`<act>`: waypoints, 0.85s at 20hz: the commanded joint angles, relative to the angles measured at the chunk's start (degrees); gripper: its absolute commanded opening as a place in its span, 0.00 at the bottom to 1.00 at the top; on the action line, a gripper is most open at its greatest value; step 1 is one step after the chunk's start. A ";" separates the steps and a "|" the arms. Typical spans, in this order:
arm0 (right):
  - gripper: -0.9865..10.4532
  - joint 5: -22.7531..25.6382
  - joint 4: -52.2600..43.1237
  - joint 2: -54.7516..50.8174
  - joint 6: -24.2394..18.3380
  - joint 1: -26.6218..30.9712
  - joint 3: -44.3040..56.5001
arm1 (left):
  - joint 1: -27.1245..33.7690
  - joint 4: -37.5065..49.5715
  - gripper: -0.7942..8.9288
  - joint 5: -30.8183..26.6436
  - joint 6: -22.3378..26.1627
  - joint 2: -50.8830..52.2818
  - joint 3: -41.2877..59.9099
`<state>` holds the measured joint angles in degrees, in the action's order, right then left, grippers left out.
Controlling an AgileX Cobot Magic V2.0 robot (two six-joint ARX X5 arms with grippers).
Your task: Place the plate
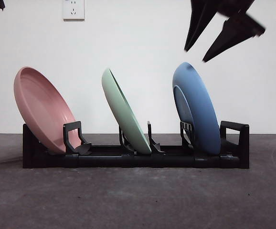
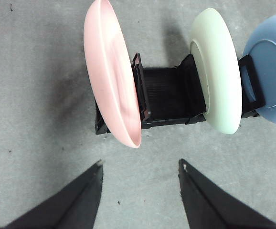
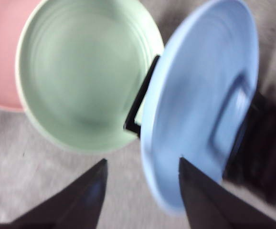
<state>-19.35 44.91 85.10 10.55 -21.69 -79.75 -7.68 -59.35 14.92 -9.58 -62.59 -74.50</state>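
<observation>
**Three plates leaning in the rack, gripper hanging open above the blue one**

White wall (image 1: 138,43) is filling the background of the front view, with a socket (image 1: 73,9) showing at the upper left of the frame and a grey table (image 1: 138,200) running across the lower part. A black rack (image 1: 128,158) is sitting low in the middle of the frame, carrying three tilted plates. The pink plate (image 1: 42,109) is leaning at the left end, the green plate (image 1: 124,112) is leaning in the centre slot, and the blue plate (image 1: 197,109) is resting in the right slot, its lower edge down among the black dividers.

At the upper right of the frame the right gripper (image 1: 201,51) is hanging above the blue plate with its jaws spread and gripping nothing, clear air showing between the tips and the plate's rim. Its wrist picture is blurred, showing the blue plate (image 3: 200,100) beside the green plate (image 3: 88,71).

The left gripper (image 2: 140,167) is hovering over bare table near the pink plate (image 2: 111,71), its jaws parted and empty; in the front view only a dark tip is showing at the top left corner.
</observation>
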 commanded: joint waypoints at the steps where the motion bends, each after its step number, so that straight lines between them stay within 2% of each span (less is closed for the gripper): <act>1: 0.27 -0.26 -2.32 2.56 0.59 -0.26 -1.25 | -0.11 0.59 0.34 -0.09 0.98 -0.55 -1.38; 5: 0.25 -1.53 -4.15 5.05 0.59 -0.26 -1.27 | -0.11 0.61 0.34 -0.09 0.98 -0.55 -1.38; 9: 0.10 -1.68 -5.49 5.46 0.61 -0.28 -1.27 | -0.11 0.61 0.34 -0.09 0.98 -0.55 -1.38; 15: 0.10 -2.47 -5.16 4.81 1.29 -0.31 -1.36 | -0.11 0.61 0.34 -0.09 0.98 -0.55 -1.38; 17: 0.10 -4.20 -4.74 3.15 2.14 -0.31 -1.38 | -0.11 0.61 0.34 -0.09 1.01 -0.55 -1.38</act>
<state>-23.75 40.49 88.88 11.99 -21.74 -79.75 -7.68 -59.33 14.90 -9.56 -62.59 -74.50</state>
